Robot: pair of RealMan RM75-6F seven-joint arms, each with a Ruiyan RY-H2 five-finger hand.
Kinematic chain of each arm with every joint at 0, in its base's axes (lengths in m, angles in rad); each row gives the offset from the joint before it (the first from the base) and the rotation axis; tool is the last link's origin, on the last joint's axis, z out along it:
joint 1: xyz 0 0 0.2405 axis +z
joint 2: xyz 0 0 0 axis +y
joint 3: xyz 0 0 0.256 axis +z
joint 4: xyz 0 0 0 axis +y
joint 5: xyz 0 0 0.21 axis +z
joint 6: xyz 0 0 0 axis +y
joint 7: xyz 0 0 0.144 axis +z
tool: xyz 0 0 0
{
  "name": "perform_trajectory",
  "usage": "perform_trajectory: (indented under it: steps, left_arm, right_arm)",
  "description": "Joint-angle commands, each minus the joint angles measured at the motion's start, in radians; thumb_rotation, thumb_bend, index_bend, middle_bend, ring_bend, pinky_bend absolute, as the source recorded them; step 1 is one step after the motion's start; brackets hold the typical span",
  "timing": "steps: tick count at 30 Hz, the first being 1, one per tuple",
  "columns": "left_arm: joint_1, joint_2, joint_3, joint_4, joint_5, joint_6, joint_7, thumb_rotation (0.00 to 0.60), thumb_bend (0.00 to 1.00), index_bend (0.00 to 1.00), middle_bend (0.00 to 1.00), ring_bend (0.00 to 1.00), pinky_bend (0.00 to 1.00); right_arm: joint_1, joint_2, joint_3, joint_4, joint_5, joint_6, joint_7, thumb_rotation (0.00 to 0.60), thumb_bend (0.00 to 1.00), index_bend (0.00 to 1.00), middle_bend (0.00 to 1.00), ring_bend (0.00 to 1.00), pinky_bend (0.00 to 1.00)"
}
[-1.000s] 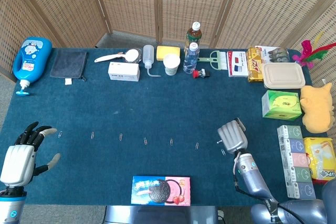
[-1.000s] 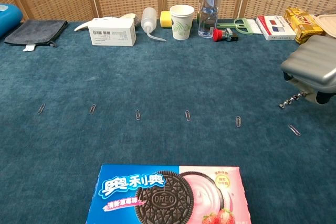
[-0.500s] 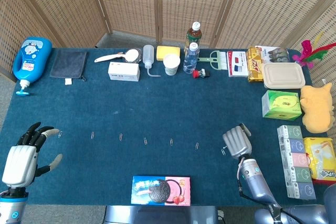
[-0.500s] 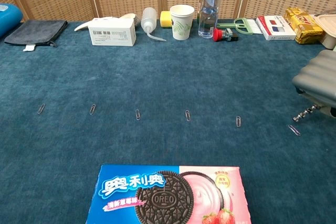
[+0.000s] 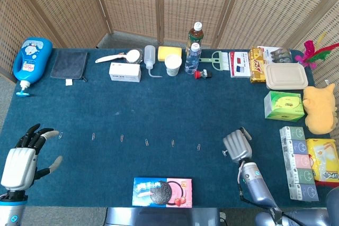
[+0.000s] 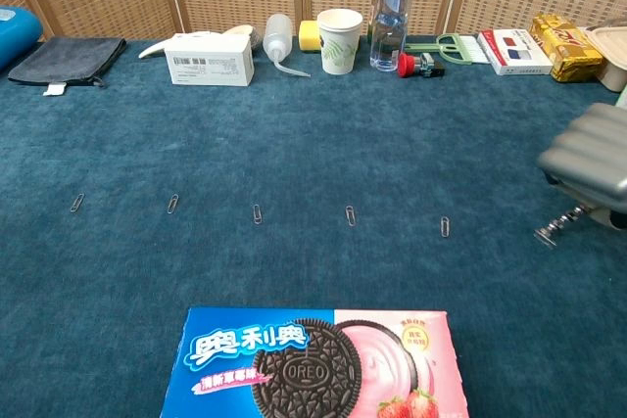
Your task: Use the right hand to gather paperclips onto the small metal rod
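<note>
My right hand point(image 5: 237, 145) point(image 6: 588, 159) grips the small metal rod point(image 6: 560, 224), which slants down to the left. Its tip meets the rightmost paperclip point(image 6: 544, 235), and that clip seems to cling to it just above the blue cloth. In the head view the rod tip point(image 5: 224, 153) pokes out left of the hand. Several more paperclips lie in a row to the left: the nearest point(image 6: 445, 226) point(image 5: 198, 147), then one point(image 6: 350, 215), then another point(image 6: 257, 213), out to the farthest point(image 6: 77, 203). My left hand point(image 5: 24, 157) hovers open over the table's near left corner, holding nothing.
An Oreo box point(image 6: 309, 364) lies at the front edge. Along the back stand a white box point(image 6: 210, 58), squeeze bottle point(image 6: 279, 39), paper cup point(image 6: 339, 40) and water bottle point(image 6: 390, 9). Boxes and a yellow plush toy point(image 5: 320, 108) line the right side.
My right hand dipped and shifted slightly left, bringing the rod tip onto the rightmost paperclip, which no longer lies flat on the cloth. The left hand has barely moved.
</note>
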State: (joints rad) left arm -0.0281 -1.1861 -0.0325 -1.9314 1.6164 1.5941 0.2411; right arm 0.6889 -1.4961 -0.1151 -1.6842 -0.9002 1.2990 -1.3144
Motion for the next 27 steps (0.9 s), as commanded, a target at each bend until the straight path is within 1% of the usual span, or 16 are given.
perform_trajectory:
  steps: [1, 5, 9, 15, 27]
  left_arm:
    - [0.002, -0.001, 0.000, 0.008, -0.005, 0.001, -0.008, 0.600, 0.39, 0.27, 0.25, 0.11, 0.22]
    - [0.002, -0.002, -0.001, 0.019, -0.011, 0.001, -0.023, 0.600, 0.39, 0.27, 0.25, 0.11, 0.22]
    - [0.006, -0.001, -0.001, 0.035, -0.018, 0.004, -0.041, 0.600, 0.39, 0.27, 0.25, 0.11, 0.22]
    - [0.013, 0.003, 0.001, 0.055, -0.028, 0.008, -0.068, 0.600, 0.39, 0.27, 0.25, 0.11, 0.22]
    - [0.019, 0.001, 0.003, 0.083, -0.042, 0.008, -0.099, 0.600, 0.39, 0.27, 0.25, 0.11, 0.22]
  right_arm:
    - [0.024, -0.001, 0.045, -0.042, 0.001, 0.002, -0.017, 0.600, 0.45, 0.69, 0.77, 0.82, 0.60]
    - [0.051, -0.018, 0.087, -0.077, 0.019, -0.003, -0.041, 0.600, 0.45, 0.69, 0.77, 0.82, 0.60]
    - [0.079, -0.057, 0.108, -0.077, 0.054, -0.022, -0.080, 0.600, 0.45, 0.69, 0.77, 0.82, 0.60]
    - [0.107, -0.119, 0.108, -0.034, 0.089, -0.041, -0.123, 0.600, 0.45, 0.69, 0.77, 0.82, 0.60]
    - [0.140, -0.174, 0.124, 0.019, 0.135, -0.049, -0.149, 0.600, 0.45, 0.68, 0.77, 0.82, 0.60]
